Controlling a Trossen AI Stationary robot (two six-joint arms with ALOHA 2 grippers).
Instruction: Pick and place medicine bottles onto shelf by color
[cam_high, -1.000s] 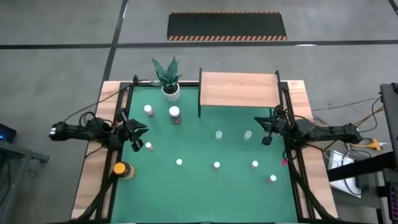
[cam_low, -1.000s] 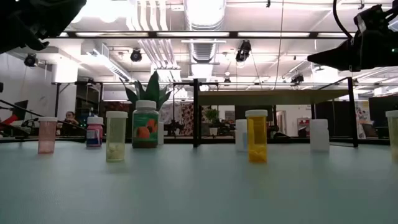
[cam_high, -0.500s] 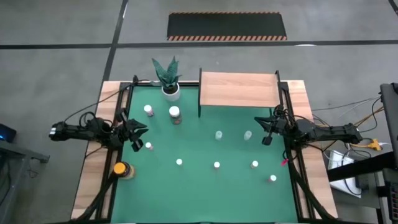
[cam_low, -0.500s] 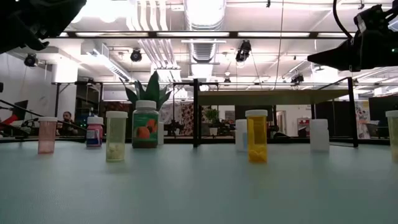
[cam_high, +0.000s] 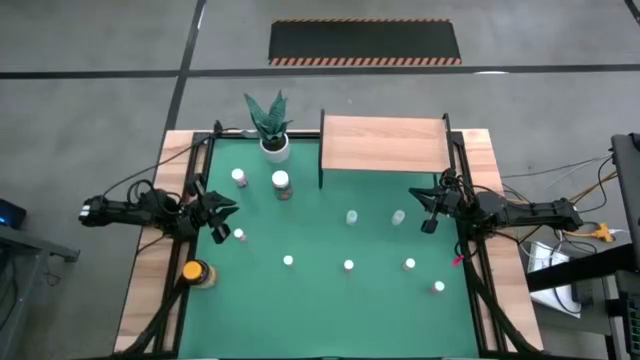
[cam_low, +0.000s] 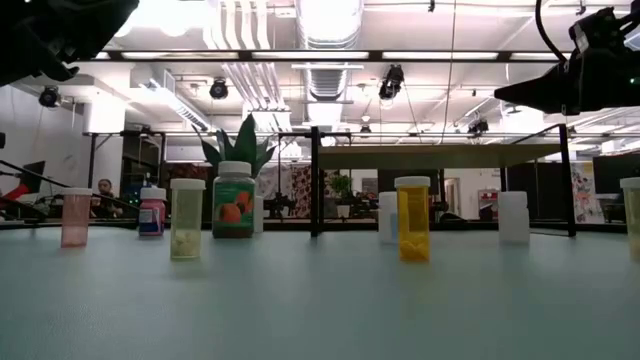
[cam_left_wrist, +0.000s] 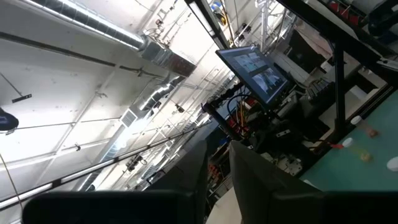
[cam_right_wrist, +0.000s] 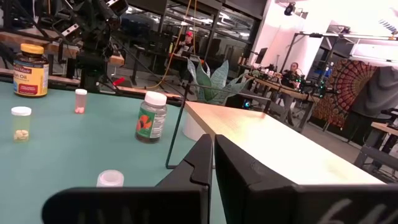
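Our right gripper (cam_high: 432, 210), fingers nearly closed and empty, hovers just beside the upright greenish-clear white-capped bottle (cam_high: 399, 216) on the green worktop (cam_high: 330, 290), nearer than our left gripper (cam_high: 215, 215), slightly open; the light wooden shelf (cam_high: 383, 142) stands bare behind.

Open green worktop (cam_high: 330, 290) lies between the scattered medicine bottles (cam_high: 348, 265), which stand well apart in a loose row along the near half. The shelf (cam_high: 383, 142) occupies the far right edge, its top bare; thin black legs (cam_high: 321, 170) bound the space beneath. A potted plant (cam_high: 270, 125) and a wider dark-labelled bottle (cam_high: 282, 184) crowd the far left corner.
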